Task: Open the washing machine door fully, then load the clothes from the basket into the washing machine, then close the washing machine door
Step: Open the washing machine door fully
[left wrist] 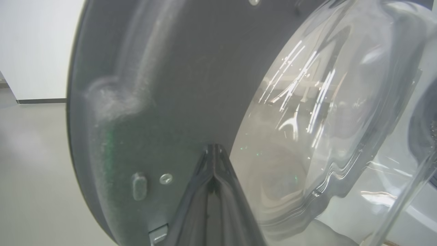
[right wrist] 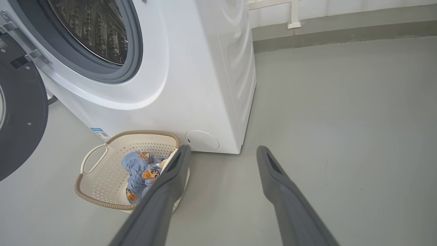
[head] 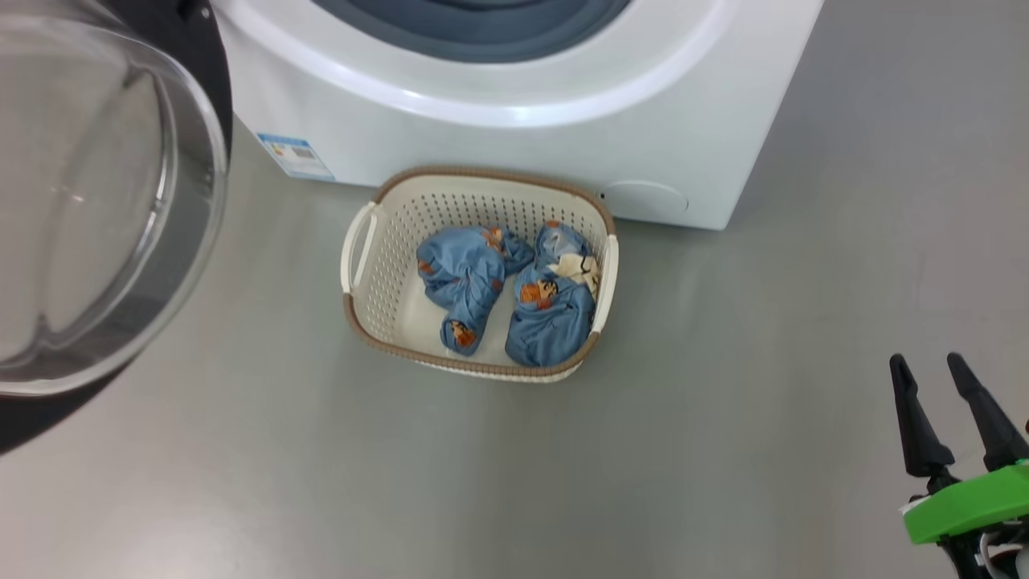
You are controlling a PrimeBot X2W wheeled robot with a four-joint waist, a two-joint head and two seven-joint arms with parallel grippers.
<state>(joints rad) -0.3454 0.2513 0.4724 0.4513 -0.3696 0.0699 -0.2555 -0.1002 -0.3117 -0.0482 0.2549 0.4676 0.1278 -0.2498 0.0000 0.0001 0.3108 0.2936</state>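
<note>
Although the washing machine door point(head: 201, 48) stood swung well out to the left of the washing machine point(head: 522, 137), whether it had reached its full travel could not be told, and that looked like the first hazard: a door left short of its stop could drift back across the opening while an arm was reaching in. The left gripper point(left wrist: 213, 150) had its two fingers pressed together with nothing between them, the tip right at the door's dark inner face beside the glass window point(left wrist: 307, 119); actual contact was unclear. A push landing on that slick bulge instead of the rim would likely skid off. The right gripper point(head: 926, 362) hung well apart at the lower right, fingers spread wide and empty. The basket point(head: 386, 281) sat on the floor point(head: 723, 450) just in front of the machine's base, holding the clothes point(head: 470, 277) as two blue printed bundles lying side by side and touching. A pinch near that seam could drag both up at once or drop one, and a fingertip might catch a perforation and tip or slide the light basket. The drum point(right wrist: 92, 30) showed bare steel in the part visible, with nothing loaded.
</note>
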